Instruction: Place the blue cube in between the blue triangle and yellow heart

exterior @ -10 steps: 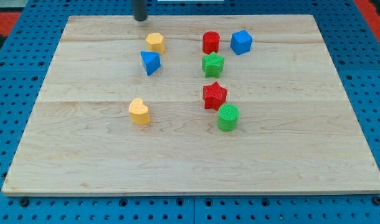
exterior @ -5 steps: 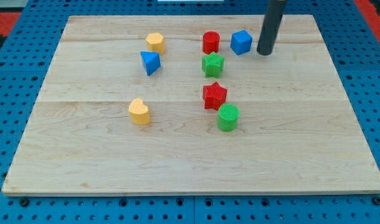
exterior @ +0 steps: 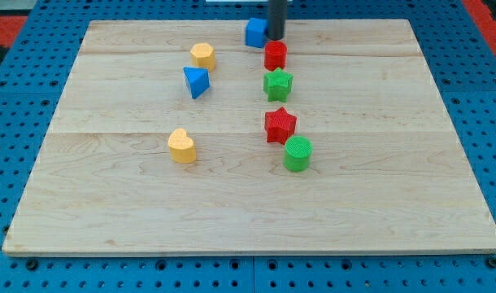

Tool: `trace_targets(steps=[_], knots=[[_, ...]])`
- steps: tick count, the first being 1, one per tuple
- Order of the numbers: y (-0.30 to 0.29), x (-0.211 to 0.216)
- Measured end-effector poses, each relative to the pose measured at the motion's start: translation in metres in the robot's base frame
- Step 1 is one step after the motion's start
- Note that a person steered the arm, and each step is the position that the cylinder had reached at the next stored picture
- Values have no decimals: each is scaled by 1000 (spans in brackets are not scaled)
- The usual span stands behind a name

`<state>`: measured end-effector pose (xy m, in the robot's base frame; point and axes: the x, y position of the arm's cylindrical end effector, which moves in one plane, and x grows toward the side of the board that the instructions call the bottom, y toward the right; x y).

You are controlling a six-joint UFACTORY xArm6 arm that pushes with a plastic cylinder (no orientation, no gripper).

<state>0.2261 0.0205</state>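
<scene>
The blue cube sits near the view's top edge of the wooden board, above and left of the red cylinder. My tip touches the cube's right side. The blue triangle lies left of centre in the upper part of the board. The yellow heart lies below it, with a gap between them. The cube is up and to the right of the triangle.
A yellow hexagon block sits just above the blue triangle. A green star, a red star and a green cylinder form a column below the red cylinder. The board rests on a blue pegboard.
My tip swung from the top left to the cube's right side, then swept left. The blue cube slid left and up, past the red cylinder, to the top edge.
</scene>
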Motion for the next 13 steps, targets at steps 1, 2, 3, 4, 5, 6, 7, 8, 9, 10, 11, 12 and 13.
trace_targets(steps=[1, 2, 3, 4, 5, 6, 7, 8, 9, 10, 11, 12, 13], knots=[[-22, -24], [-44, -31], [-82, -5], [-104, -3], [-122, 12], [-129, 37], [-186, 41], [-217, 46], [-231, 66], [-227, 99], [-259, 135], [-249, 144], [-260, 117]])
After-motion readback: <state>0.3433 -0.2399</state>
